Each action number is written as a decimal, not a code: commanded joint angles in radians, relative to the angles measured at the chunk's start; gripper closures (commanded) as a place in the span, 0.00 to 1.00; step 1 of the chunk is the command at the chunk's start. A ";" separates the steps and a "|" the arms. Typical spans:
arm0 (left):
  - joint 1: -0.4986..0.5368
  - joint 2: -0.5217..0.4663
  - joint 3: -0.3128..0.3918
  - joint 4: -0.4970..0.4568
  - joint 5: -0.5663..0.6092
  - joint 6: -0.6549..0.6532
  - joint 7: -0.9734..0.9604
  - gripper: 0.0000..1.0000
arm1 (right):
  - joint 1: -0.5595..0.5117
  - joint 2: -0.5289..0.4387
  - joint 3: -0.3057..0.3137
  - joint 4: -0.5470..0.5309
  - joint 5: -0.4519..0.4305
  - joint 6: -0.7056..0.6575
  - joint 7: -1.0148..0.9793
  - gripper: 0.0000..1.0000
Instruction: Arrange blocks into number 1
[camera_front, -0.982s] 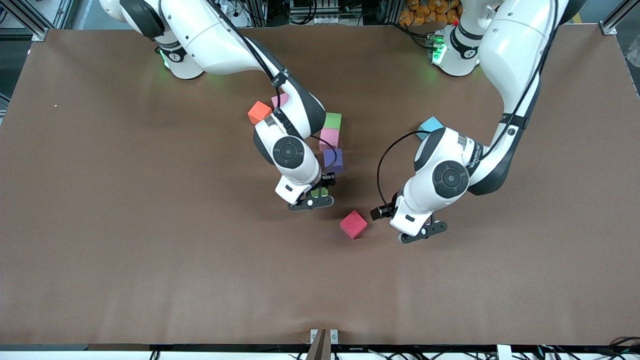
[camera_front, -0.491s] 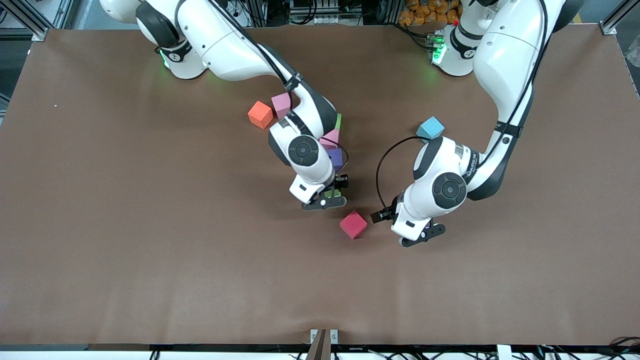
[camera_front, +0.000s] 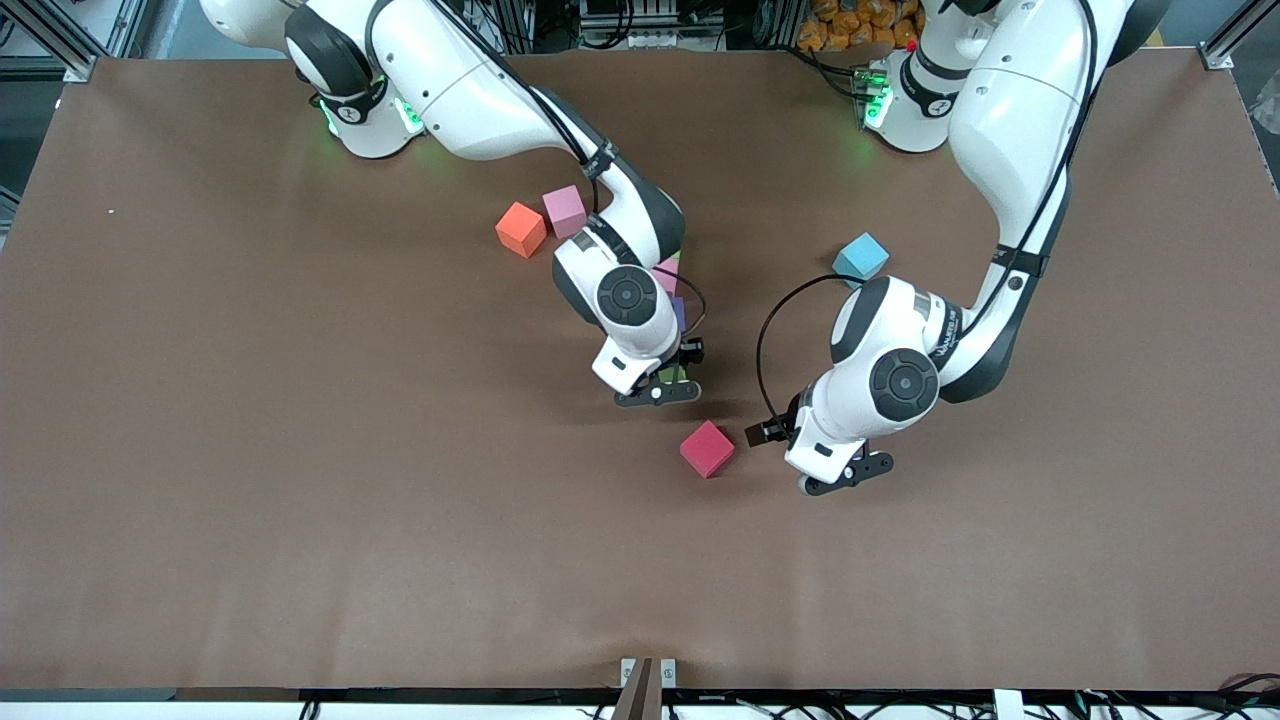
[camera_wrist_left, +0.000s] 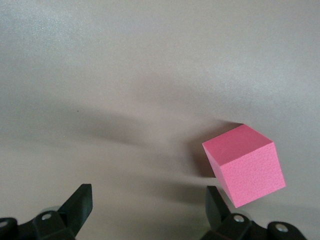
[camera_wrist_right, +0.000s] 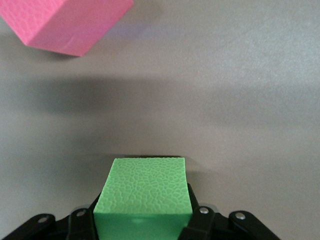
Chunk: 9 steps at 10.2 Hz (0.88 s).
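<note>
My right gripper (camera_front: 657, 392) is shut on a green block (camera_front: 672, 375), low over the table; its textured top shows at the lower middle of the right wrist view (camera_wrist_right: 142, 192). Right beside that wrist, a pale pink block (camera_front: 665, 275) and a purple block (camera_front: 680, 312) peek out; the second green block is covered by the arm. A red block (camera_front: 707, 448) lies alone, nearer the front camera, and shows at the edge of the right wrist view (camera_wrist_right: 65, 22). My left gripper (camera_front: 840, 475) hangs open beside it, toward the left arm's end. One finger (camera_wrist_left: 215, 202) is close to the red block (camera_wrist_left: 245, 165), with nothing between the fingers.
An orange cube (camera_front: 521, 229) and a darker pink cube (camera_front: 564, 210) sit together farther from the front camera, toward the right arm's end. A light blue cube (camera_front: 861, 256) lies by the left arm's forearm. Bare brown table (camera_front: 400, 520) spreads around them.
My right gripper has carried the green block sideways toward the left arm's end, coming in line with the purple and pale pink blocks and covering them more. The left gripper has barely shifted.
</note>
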 joint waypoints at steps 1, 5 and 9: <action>-0.008 0.011 0.010 0.015 -0.029 -0.001 0.033 0.00 | 0.016 0.009 -0.005 -0.026 -0.003 -0.038 0.026 0.98; -0.009 0.020 0.010 0.015 -0.024 -0.001 0.051 0.00 | 0.016 0.008 -0.012 -0.038 -0.006 -0.074 0.030 0.27; -0.006 0.020 0.010 0.015 -0.029 -0.001 0.090 0.00 | 0.002 -0.015 -0.012 -0.044 -0.051 -0.075 0.043 0.00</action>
